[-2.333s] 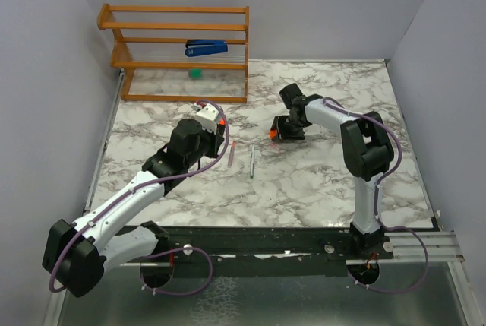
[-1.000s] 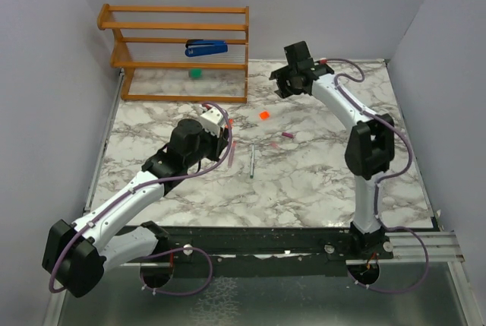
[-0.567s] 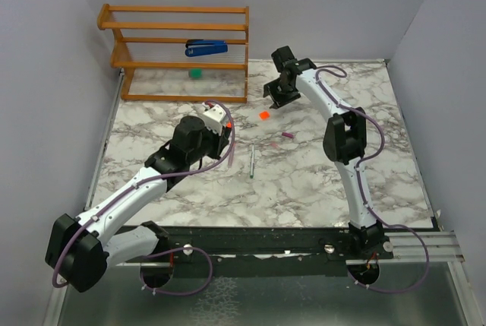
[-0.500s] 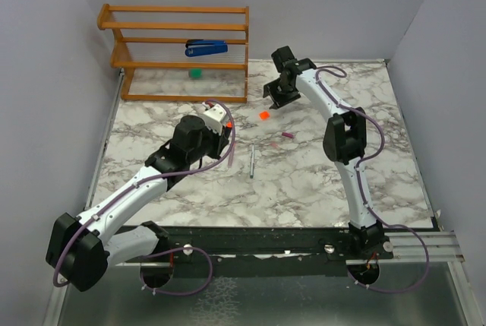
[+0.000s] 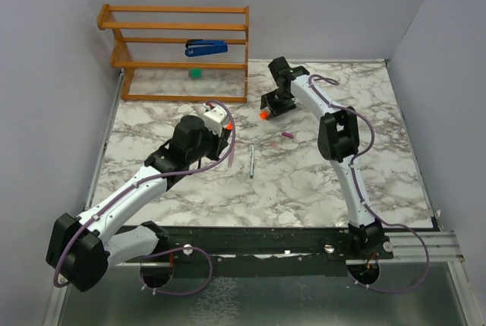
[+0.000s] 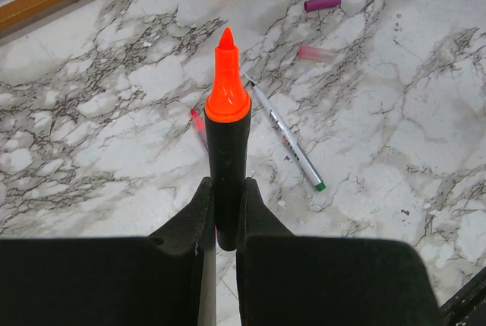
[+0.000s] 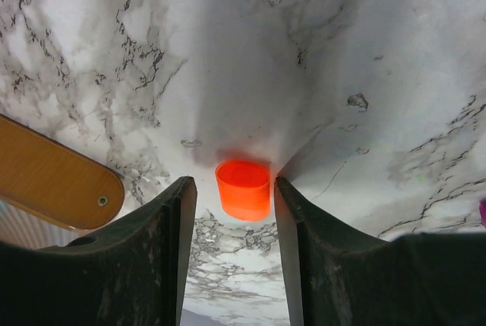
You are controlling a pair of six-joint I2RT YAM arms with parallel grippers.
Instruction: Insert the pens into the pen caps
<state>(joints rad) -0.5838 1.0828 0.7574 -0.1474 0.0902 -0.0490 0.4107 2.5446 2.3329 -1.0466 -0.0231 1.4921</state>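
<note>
My left gripper (image 6: 225, 212) is shut on the black marker (image 6: 226, 140), which points its orange tip away from me above the marble; in the top view this gripper (image 5: 216, 125) hovers left of centre. The grey pen (image 5: 251, 161) and the thin pink pen (image 5: 230, 155) lie on the table beside it. The orange cap (image 7: 244, 188) lies on the table between the fingers of my open right gripper (image 7: 234, 189), with a gap on its left side. From above, that gripper (image 5: 271, 106) is low over the cap (image 5: 263, 115). A purple cap (image 5: 288, 135) and a pale pink cap (image 6: 314, 53) lie nearby.
A wooden rack (image 5: 182, 52) stands at the back left, holding a blue stapler-like object (image 5: 206, 47) and a small green object (image 5: 196, 73). The rack's foot (image 7: 57, 181) is close to the left of my right gripper. Grey walls enclose the table.
My right gripper has swung from the back of the table down and left until its fingers straddle the orange cap. The left gripper keeps hold of the marker, almost unmoved.
</note>
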